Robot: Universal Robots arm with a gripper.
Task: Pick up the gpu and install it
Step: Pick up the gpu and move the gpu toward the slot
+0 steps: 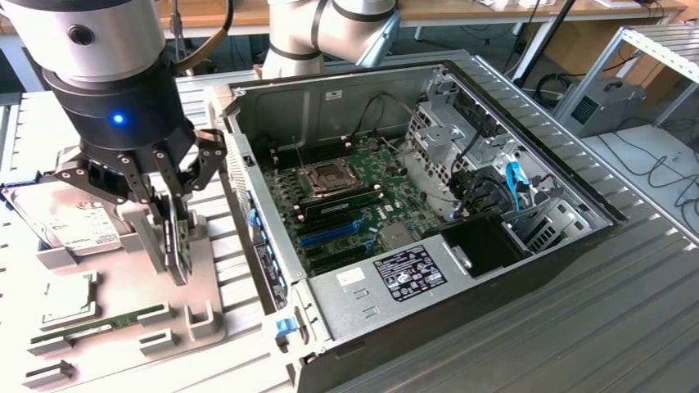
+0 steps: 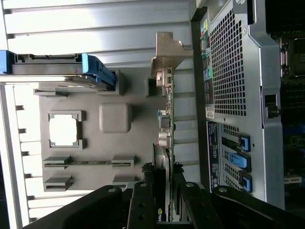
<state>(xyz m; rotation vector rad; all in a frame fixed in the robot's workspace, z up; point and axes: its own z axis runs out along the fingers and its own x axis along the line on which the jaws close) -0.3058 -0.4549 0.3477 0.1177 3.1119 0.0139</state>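
Pick-up is the step in hand. The black jointed claw (image 1: 166,201) stands half closed on the top edge of the gpu (image 1: 177,250), a thin flat black card with a silvery bracket. It hangs on edge above the grey moulded holder (image 1: 208,315) at the exterior view's lower left (nothing installed yet). Freeing it called, I judge, for a straight lift. The card's lower edge is in plain view, and its slot inside the open black tower case (image 1: 295,106) is hard to pick out.

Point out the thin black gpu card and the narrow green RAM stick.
thin black gpu card (image 1: 177,259): exterior view, lower part of the card.
narrow green RAM stick (image 1: 100,324): exterior view, middle of its length.
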